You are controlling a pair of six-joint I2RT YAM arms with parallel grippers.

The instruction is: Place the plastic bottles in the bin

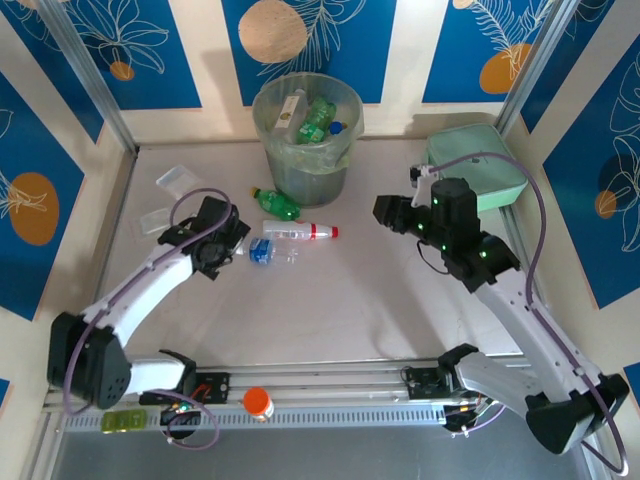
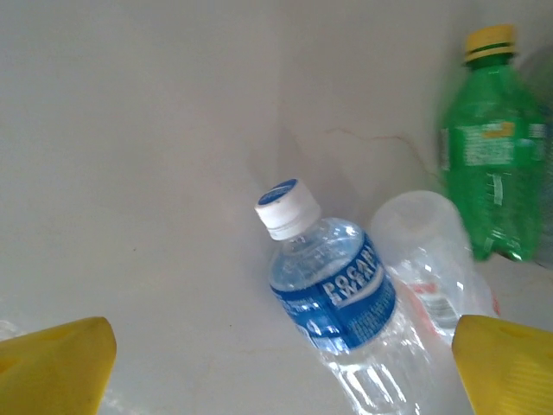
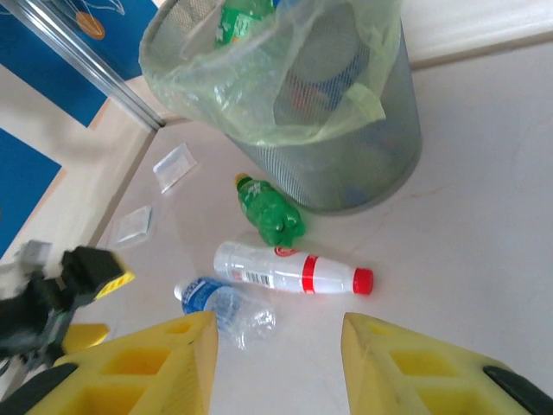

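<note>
L end effector point(image 2: 281, 359): fingers spread wide, empty; hovers over blue-label bottle point(image 2: 333, 294) lying on bench point(image 2: 155, 156).
R end effector point(image 3: 276, 363): fingers apart, nothing btwn; above bench, right of the loose bottles.
Red-cap bottle point(image 3: 285, 272), green bottle point(image 3: 270, 212): lying btwn blue-label bottle and bin point(image 3: 380, 147).
Bin: holds other bottles point(image 1: 318, 122).

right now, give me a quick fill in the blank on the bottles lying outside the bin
The green bottle has a ___ cap. The clear bottle next to it has a ___ cap. The left gripper, open, hovers over a white-capped bottle whose label is ___.
Missing: yellow; red; blue.
</note>
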